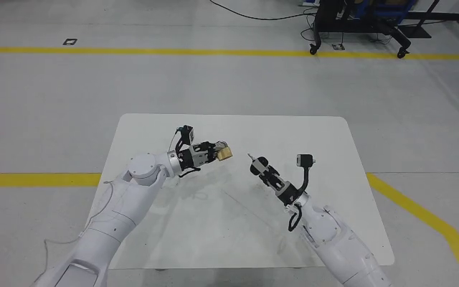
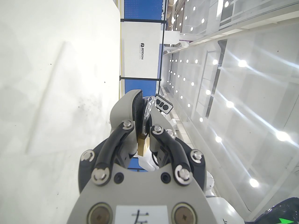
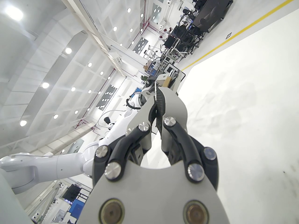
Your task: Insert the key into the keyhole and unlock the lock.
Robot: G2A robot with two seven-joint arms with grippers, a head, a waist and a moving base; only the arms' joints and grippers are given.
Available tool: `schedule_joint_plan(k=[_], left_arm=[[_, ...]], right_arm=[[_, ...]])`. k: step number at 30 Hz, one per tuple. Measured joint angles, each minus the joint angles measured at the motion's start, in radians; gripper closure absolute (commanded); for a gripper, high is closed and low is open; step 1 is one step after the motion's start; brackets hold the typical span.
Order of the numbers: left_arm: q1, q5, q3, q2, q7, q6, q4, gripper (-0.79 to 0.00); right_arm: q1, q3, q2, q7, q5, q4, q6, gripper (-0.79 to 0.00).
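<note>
My left gripper (image 1: 214, 150) hangs above the left middle of the white table, shut on a small brass padlock (image 1: 224, 151). In the left wrist view the lock's brass body (image 2: 143, 146) sits deep between the fingers and its silver shackle (image 2: 148, 109) reaches toward the fingertips of that gripper (image 2: 144, 97). My right gripper (image 1: 255, 166) is a short way right of the lock, shut on a thin silver key (image 1: 250, 156) that points toward it. From the right wrist, the key's blade (image 3: 155, 89) sticks out of the gripper (image 3: 157, 92), with the lock (image 3: 166, 81) just beyond, apart from it.
The white table (image 1: 323, 143) is bare around both arms, with rounded corners and its edges well away from the grippers. Yellow floor lines (image 1: 215, 52) run behind and beside it. A black wheeled cart (image 1: 358, 25) stands on the floor at the far right.
</note>
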Motion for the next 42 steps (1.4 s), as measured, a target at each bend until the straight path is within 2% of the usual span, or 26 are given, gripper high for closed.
schedule_joint_plan(k=[3, 6, 10, 16, 19, 26, 30, 34, 38, 42], left_arm=[[0.031, 0.008, -0.008, 0.003, 0.050, 0.049, -0.019, 0.000], [0.056, -0.004, -0.014, 0.001, 0.098, 0.090, -0.055, 0.000], [0.060, 0.013, -0.012, -0.003, 0.161, 0.132, -0.090, 0.000], [0.050, 0.038, -0.007, -0.011, 0.205, 0.155, -0.115, 0.000], [0.053, 0.015, -0.010, -0.011, 0.173, 0.167, -0.112, 0.000], [0.053, 0.015, -0.010, -0.011, 0.178, 0.167, -0.112, 0.000], [0.079, 0.066, -0.002, -0.010, 0.215, 0.164, -0.147, 0.000], [0.098, 0.120, -0.016, -0.005, 0.265, 0.166, -0.200, 0.000], [0.103, 0.134, -0.019, -0.005, 0.254, 0.175, -0.221, 0.000], [0.108, 0.145, -0.020, -0.006, 0.248, 0.186, -0.227, 0.000]], right_arm=[[-0.002, -0.009, -0.002, 0.008, -0.014, -0.010, 0.031, 0.000], [-0.005, -0.034, -0.006, 0.033, -0.055, -0.050, 0.172, 0.000], [-0.038, -0.048, -0.010, -0.013, -0.122, -0.120, 0.334, 0.000], [-0.127, -0.039, -0.011, -0.105, -0.148, -0.250, 0.443, 0.000], [-0.136, -0.038, -0.011, -0.108, -0.144, -0.263, 0.450, 0.000], [-0.135, -0.039, -0.011, -0.108, -0.144, -0.261, 0.449, 0.000], [-0.136, -0.040, -0.012, -0.104, -0.141, -0.265, 0.451, 0.000], [-0.146, -0.053, -0.016, -0.099, -0.141, -0.287, 0.498, 0.000], [-0.148, -0.077, -0.026, -0.128, -0.135, -0.302, 0.567, 0.000], [-0.155, -0.095, -0.035, -0.139, -0.086, -0.328, 0.593, 0.000]])
